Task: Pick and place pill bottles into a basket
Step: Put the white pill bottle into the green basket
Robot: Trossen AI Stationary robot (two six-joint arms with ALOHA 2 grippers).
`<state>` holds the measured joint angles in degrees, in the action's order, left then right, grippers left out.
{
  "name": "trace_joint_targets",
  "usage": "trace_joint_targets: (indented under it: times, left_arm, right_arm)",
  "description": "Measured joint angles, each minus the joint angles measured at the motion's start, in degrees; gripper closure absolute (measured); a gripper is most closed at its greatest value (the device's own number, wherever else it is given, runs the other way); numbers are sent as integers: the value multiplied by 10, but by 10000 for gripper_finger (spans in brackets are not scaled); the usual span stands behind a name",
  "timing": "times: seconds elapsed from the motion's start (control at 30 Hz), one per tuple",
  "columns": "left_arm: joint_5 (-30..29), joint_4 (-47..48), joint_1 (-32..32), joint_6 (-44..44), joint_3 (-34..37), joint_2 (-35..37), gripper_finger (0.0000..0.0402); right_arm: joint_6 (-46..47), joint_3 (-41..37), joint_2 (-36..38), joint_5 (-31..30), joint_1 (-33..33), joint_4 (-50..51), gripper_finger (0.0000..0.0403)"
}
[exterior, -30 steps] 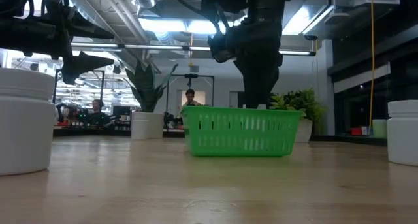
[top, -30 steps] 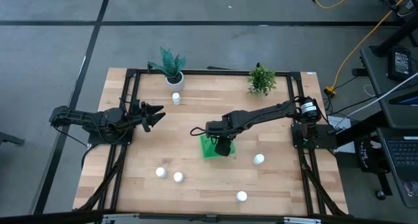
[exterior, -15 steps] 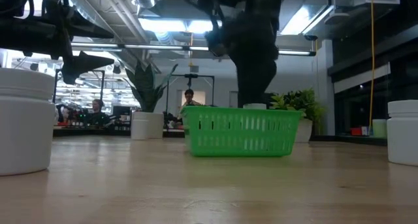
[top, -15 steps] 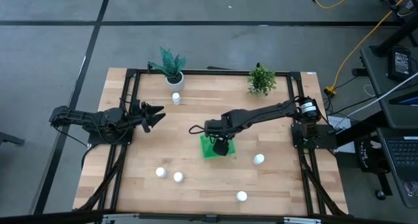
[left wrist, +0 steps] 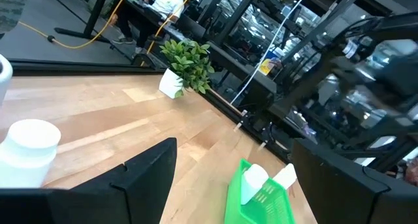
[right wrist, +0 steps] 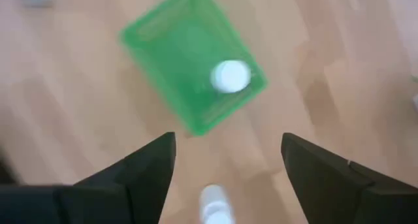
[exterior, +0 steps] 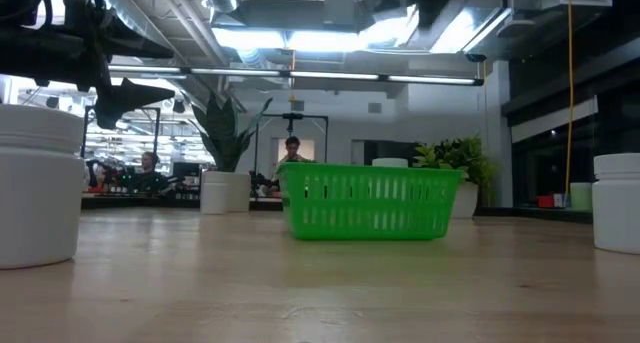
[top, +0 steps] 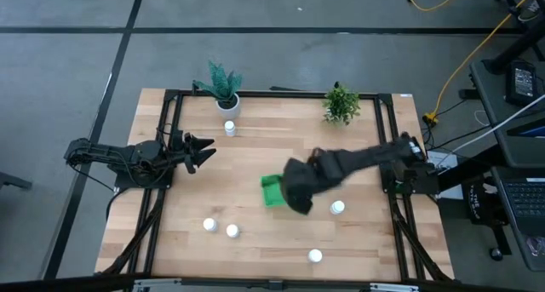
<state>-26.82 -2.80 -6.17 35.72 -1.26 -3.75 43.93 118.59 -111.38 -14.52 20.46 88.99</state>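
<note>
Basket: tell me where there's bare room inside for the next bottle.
One bottle stands upright near one end of the basket; the rest of its floor is bare. The right gripper hangs open above, the left gripper waits off at the table's side.

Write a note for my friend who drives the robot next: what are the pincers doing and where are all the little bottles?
Right pincer: open, empty, above the table beside the small bright green plastic mesh basket.
Left pincer: open, empty, waiting at the table's left side.
Done: one small white capped pill bottle stands in the basket.
Left: five bottles on the wooden table: one by the white plant pot, one right of the basket, three along the near edge.
</note>
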Motion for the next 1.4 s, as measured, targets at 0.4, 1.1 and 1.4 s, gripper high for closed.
trace_joint_targets:
  times: [0.4,1.1,1.4]
  left_arm:
    - [11,11,0,-24,0,-7,107]
    - [56,15,0,81,0,-11,107]
    - [42,14,0,81,0,-21,107]
  right_arm:
    - [231,-248,126,-55,143,-15,124]
    - [368,-487,230,50,111,-201,52]
    - [384,-561,230,99,111,-312,45]
